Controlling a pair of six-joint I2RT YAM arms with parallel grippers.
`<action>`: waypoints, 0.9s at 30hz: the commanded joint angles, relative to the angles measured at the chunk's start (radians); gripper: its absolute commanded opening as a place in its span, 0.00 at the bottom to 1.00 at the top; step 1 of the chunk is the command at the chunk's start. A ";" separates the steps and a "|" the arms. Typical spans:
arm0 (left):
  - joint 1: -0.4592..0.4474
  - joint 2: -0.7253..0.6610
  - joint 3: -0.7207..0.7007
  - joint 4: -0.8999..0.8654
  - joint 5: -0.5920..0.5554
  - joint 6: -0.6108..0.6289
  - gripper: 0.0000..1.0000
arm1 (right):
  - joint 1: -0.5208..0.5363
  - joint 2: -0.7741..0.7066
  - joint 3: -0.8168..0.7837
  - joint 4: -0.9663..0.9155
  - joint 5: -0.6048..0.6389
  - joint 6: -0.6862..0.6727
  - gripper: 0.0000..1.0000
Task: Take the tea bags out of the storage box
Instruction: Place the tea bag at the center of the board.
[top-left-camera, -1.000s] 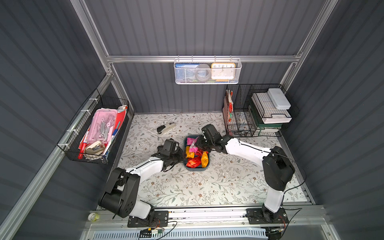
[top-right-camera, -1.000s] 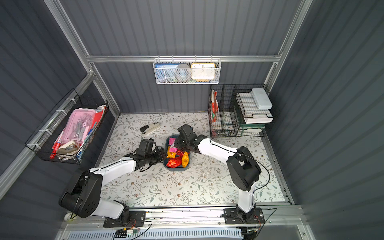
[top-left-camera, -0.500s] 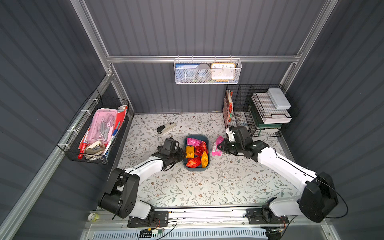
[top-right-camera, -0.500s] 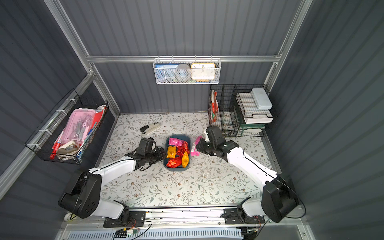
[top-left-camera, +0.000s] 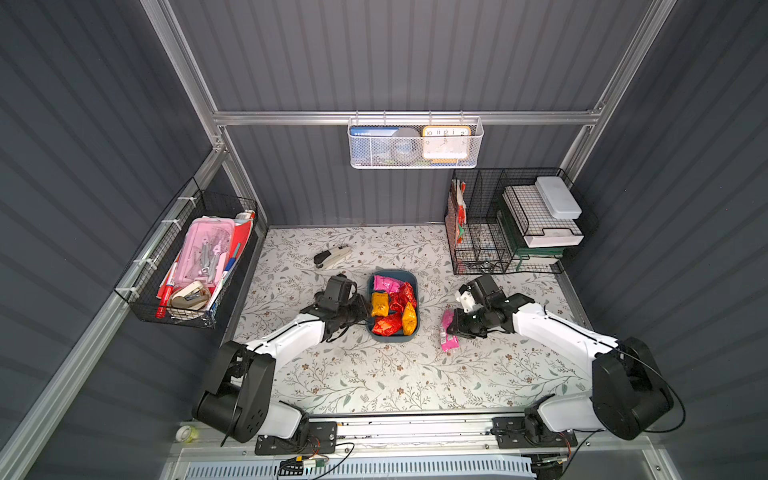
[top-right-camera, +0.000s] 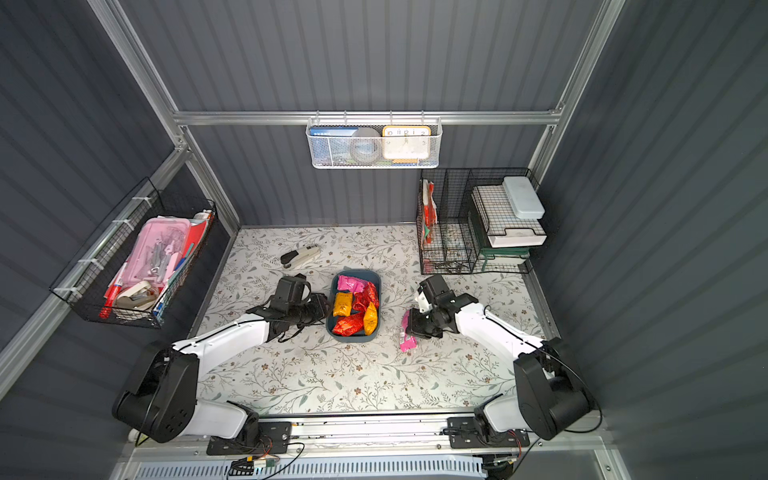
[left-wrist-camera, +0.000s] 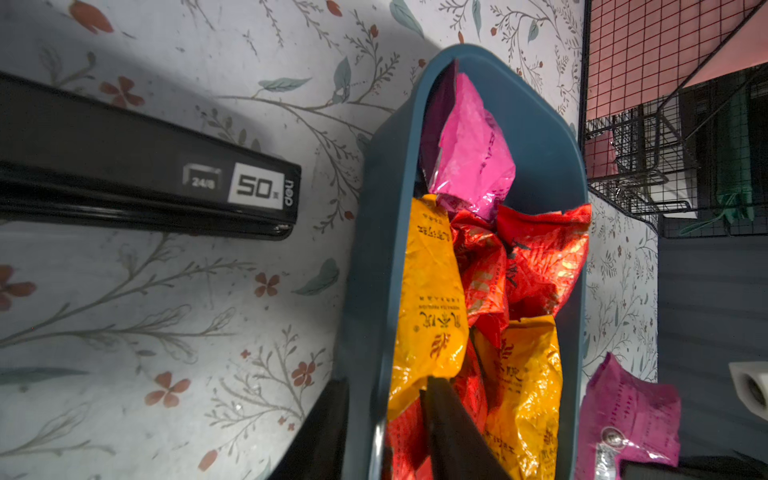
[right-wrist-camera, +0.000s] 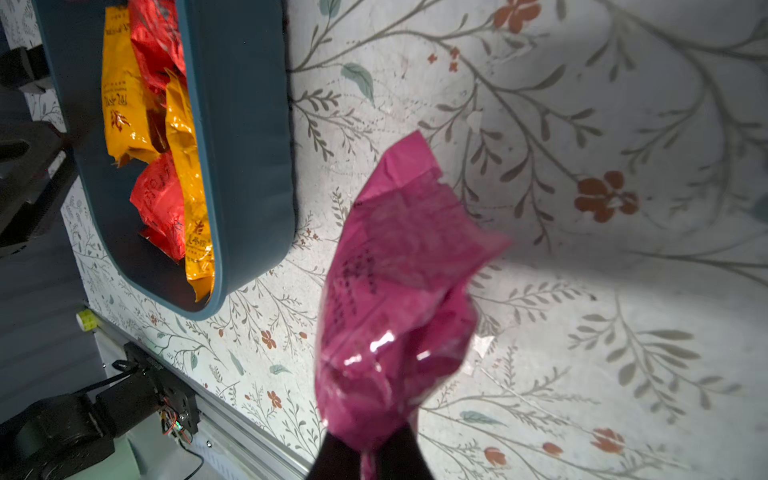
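Observation:
The storage box (top-left-camera: 393, 338), a dark teal tray, sits mid-table in both top views (top-right-camera: 353, 338). It holds several red, orange-yellow and pink tea bags (top-left-camera: 392, 305). My left gripper (top-left-camera: 368, 309) is shut on the box's left wall (left-wrist-camera: 374, 249), one finger outside it and one inside among the bags. To the right of the box, my right gripper (top-left-camera: 455, 328) is shut on one end of a pink tea bag (right-wrist-camera: 399, 282). That bag (top-right-camera: 407, 334) hangs low over the floral mat, apart from the box.
A beige and black stapler (top-left-camera: 332, 255) lies on the mat behind the left arm. Black wire racks (top-left-camera: 478, 232) stand at the back right. A black basket (top-left-camera: 195, 262) hangs on the left wall and a white mesh basket (top-left-camera: 415, 143) on the back rail.
My right gripper has carried the pink tea bag out of the box to the right, then nearer the front and lower. The left gripper has stayed on the box wall.

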 joint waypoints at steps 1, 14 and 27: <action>0.002 -0.032 0.002 -0.027 -0.015 -0.004 0.37 | -0.001 0.055 -0.002 0.063 -0.070 -0.027 0.07; 0.002 -0.046 0.012 -0.041 -0.034 -0.015 0.37 | 0.003 0.128 -0.040 0.130 0.005 -0.005 0.35; 0.002 -0.048 0.035 -0.049 -0.048 -0.014 0.37 | 0.063 -0.062 0.078 -0.104 0.325 0.075 0.47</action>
